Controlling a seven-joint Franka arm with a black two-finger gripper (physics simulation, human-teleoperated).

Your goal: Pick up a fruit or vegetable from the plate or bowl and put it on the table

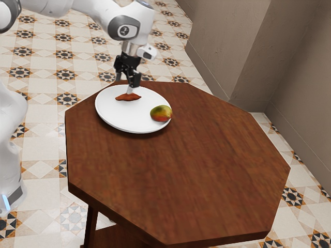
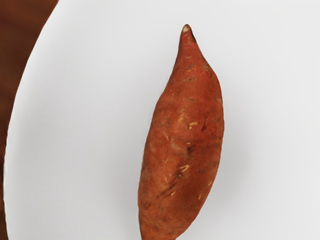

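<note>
Hangs low over the round white plate (image 1: pixel 116 120) with the gripper (image 1: pixel 124 85) spread wide, just at the reddish-orange sweet potato (image 2: pixel 182 145), lying there on the plate's bare white surface (smooth-skinned for the most part, with pale flecks, darker scars and a narrow end tapering to a light tip). Shares the plate with a green, yellow and red mango (image 1: pixel 161 113), resting near the rim on the exterior view's right, all set toward the far edge of the brown wooden table (image 1: pixel 181 170)
</note>
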